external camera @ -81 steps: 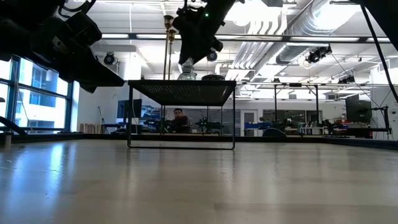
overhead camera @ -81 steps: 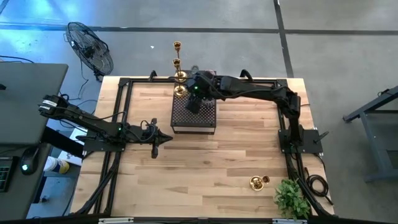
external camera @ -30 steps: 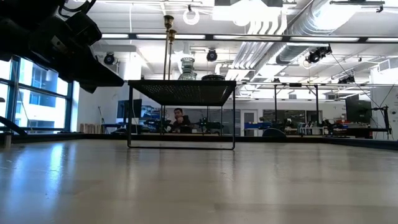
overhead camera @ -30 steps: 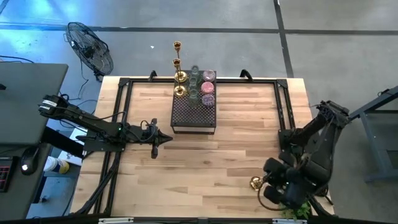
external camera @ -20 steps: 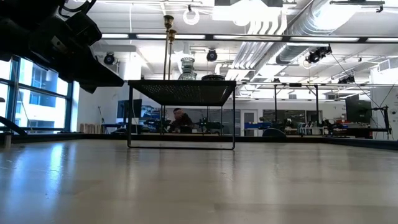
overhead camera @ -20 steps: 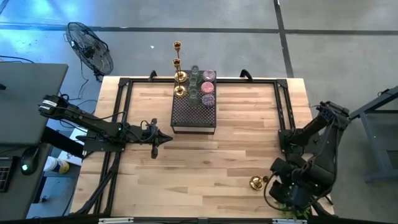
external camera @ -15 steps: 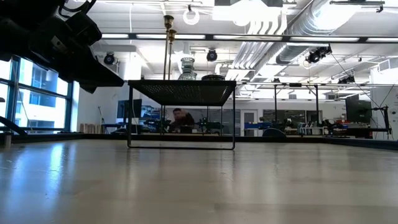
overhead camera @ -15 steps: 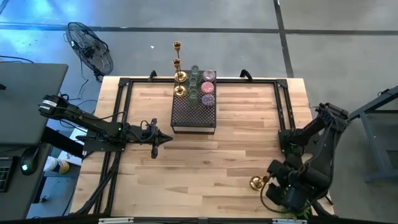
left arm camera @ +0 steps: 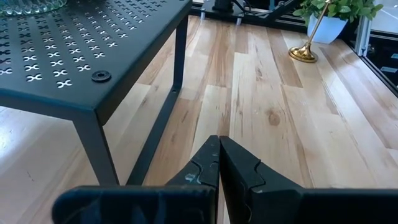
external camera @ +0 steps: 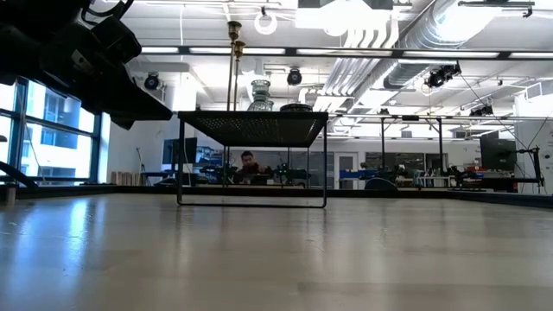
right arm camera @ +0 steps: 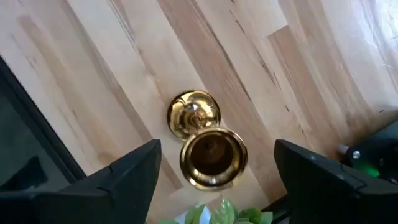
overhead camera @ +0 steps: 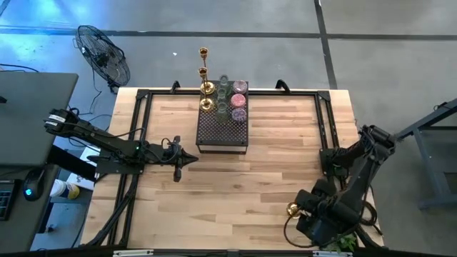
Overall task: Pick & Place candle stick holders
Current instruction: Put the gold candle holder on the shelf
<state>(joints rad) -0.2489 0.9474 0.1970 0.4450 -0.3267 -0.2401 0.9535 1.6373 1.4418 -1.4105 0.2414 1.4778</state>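
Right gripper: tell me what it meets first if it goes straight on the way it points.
Probably the gold candlestick: the open right gripper looks down over its cup, which sits between the fingers. Depth is unclear.

Overhead light reads even on my high view; table (overhead camera: 235, 178) is bright, blue cast at upper left. Low view: ceiling lamps glare white at top, arm silhouetted at upper left, tabletop foreground soft. Right wrist: gold candlestick (right arm camera: 205, 146) glints, fingers (right arm camera: 134, 177) blurred at bottom.

One gold candlestick (right arm camera: 202, 140) stands upright alone on bare wood; two gold candlesticks (overhead camera: 205, 78) and several glass cups (overhead camera: 234, 100) cluster together.
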